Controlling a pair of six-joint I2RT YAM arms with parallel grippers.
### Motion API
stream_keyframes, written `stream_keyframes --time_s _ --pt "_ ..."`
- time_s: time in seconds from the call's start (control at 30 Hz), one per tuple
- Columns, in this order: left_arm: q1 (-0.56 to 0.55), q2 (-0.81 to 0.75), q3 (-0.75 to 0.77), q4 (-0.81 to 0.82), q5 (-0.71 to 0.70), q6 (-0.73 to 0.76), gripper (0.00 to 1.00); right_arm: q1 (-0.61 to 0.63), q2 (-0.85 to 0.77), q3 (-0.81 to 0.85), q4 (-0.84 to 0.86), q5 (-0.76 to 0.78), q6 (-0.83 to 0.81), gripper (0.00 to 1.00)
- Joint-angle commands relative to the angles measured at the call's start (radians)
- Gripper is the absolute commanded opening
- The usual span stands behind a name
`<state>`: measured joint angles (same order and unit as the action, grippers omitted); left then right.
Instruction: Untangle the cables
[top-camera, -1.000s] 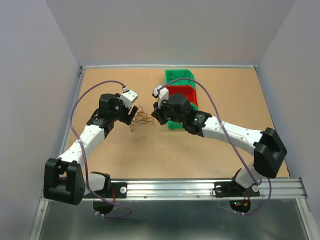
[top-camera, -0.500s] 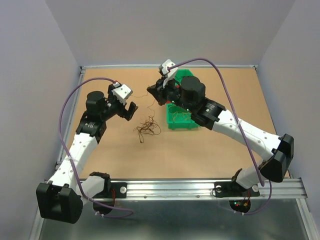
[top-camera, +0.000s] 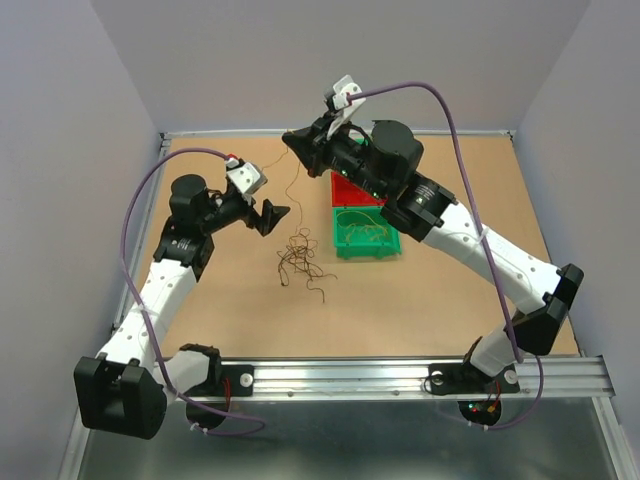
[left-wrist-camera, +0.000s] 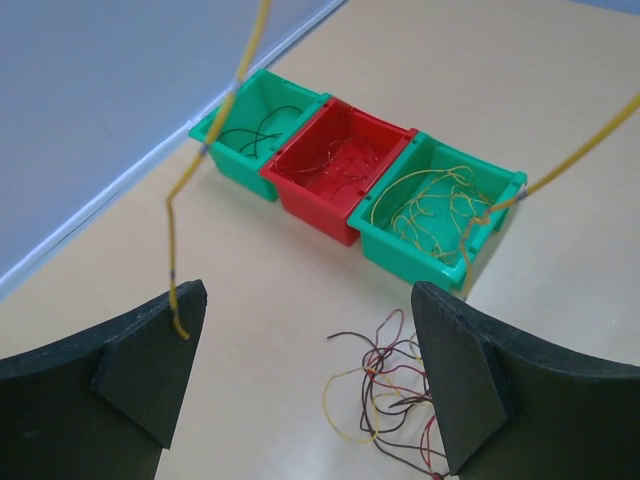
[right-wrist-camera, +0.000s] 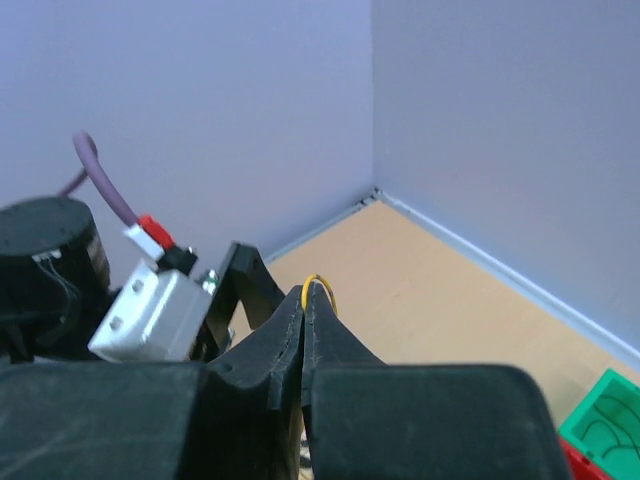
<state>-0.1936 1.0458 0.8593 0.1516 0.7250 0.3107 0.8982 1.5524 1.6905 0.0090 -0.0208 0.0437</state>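
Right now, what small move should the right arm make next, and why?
Probably keep raising the right gripper to draw the wire clear of the tangle. Its jaws are shut on a thin yellow wire that still runs down into the loose tangle of dark and reddish wires on the table. The left gripper is open and empty.

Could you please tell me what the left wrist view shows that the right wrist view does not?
Only the left wrist view: the loose tangle of cables on the table, and the green bin of yellow strands. Only the right wrist view: the right gripper shut on a yellow wire at its loop. Both: that yellow wire, the table, and the green bin holding black wires.
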Motion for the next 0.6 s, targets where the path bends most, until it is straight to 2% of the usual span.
stream_keyframes --time_s 0.0,0.17,0.23,0.33,0.53,0.57 --pt "0.006 0.017 -0.009 0.137 0.093 0.002 0.95 0.007 0.028 0.153 0.068 0.016 0.027 0.01" --pt "0.006 0.04 -0.092 0.29 0.158 0.011 0.95 0.007 0.066 0.245 0.126 0.039 0.048 0.0" --pt "0.006 0.069 -0.092 0.302 0.198 0.007 0.95 0.007 0.086 0.288 0.135 0.039 0.056 0.0" --pt "0.006 0.123 -0.065 0.309 0.269 -0.007 0.94 0.007 0.1 0.31 0.163 0.033 0.073 0.01" --pt "0.005 0.252 0.018 0.359 0.307 -0.071 0.92 0.007 0.094 0.265 0.334 0.036 0.116 0.01" --pt "0.003 0.281 0.033 0.377 0.315 -0.093 0.89 0.007 0.095 0.259 0.37 0.038 0.122 0.01"
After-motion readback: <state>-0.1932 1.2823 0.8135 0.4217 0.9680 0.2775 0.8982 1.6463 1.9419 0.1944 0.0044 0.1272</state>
